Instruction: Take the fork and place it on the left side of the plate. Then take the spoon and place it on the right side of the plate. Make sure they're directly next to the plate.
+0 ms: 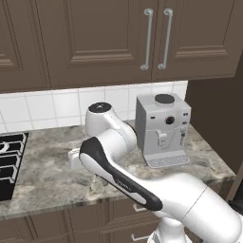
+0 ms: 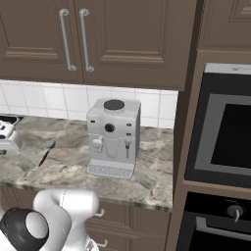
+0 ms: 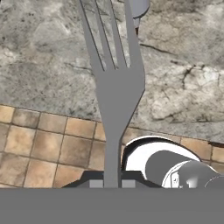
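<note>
In the hand view the fork [image 3: 116, 87] rises straight up from between the finger tips of the hand [image 3: 112, 183]; its handle runs down into the gap at the bottom of the picture, and its tines point away from the camera toward the top edge; the hand is closed on the fork's handle, gripping it, so the fork stands out along the hand's own line of sight. Behind the fork lies the marbled grey tabletop [image 3: 183, 87], and below that edge a brown tiled floor [image 3: 39, 148]; the fork is lifted clear of the stone, with its tines over the tabletop.

Past the tips of the tines, at the top of the hand view, part of the spoon [image 3: 137, 8] shows: a rounded grey bowl with a dark handle starting just beneath it; it lies on the tabletop, beyond the fork.

In the right base view the spoon [image 2: 45, 153] lies on the tabletop [image 2: 152, 166] to the left of a white coffee machine [image 2: 113, 137], well apart from it; the hand [image 2: 7, 137] shows at the left edge. In the left base view the coffee machine [image 1: 163, 129] stands on the tabletop [image 1: 47, 175] beyond the arm [image 1: 142, 185], and a dark cooktop [image 1: 10, 161] sits at the left edge.
</note>
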### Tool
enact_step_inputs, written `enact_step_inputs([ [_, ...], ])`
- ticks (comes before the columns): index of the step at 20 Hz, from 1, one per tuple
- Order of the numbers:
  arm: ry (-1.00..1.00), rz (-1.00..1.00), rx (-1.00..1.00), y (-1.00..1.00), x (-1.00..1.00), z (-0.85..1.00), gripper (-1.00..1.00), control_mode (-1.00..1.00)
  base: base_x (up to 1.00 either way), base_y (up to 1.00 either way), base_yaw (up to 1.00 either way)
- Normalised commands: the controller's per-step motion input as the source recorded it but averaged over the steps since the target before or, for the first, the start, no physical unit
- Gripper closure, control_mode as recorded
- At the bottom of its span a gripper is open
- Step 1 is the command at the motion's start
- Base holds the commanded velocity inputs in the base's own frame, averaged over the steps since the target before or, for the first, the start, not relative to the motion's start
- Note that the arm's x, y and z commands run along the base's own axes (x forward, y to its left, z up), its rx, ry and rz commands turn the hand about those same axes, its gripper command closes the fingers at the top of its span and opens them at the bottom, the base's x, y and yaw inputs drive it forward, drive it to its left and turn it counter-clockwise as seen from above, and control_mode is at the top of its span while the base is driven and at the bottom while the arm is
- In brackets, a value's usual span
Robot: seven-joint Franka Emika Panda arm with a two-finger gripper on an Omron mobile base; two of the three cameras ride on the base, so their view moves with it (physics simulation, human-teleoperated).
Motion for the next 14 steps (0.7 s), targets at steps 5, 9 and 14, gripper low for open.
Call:
enact_step_inputs([
  [5, -0.07, 0.01, 0.07, -0.17, 0.0, -0.05, 1.0, -1.0, 0.0, 0.0, 0.0],
  [9, 0.0, 0.0, 0.0, 0.0, 0.0, 0.0, 1.0, -1.0, 0.0, 0.0, 0.0],
  [14, 0.0, 0.0, 0.0, 0.0, 0.0, 0.0, 1.0, -1.0, 0.0, 0.0, 0.0],
])
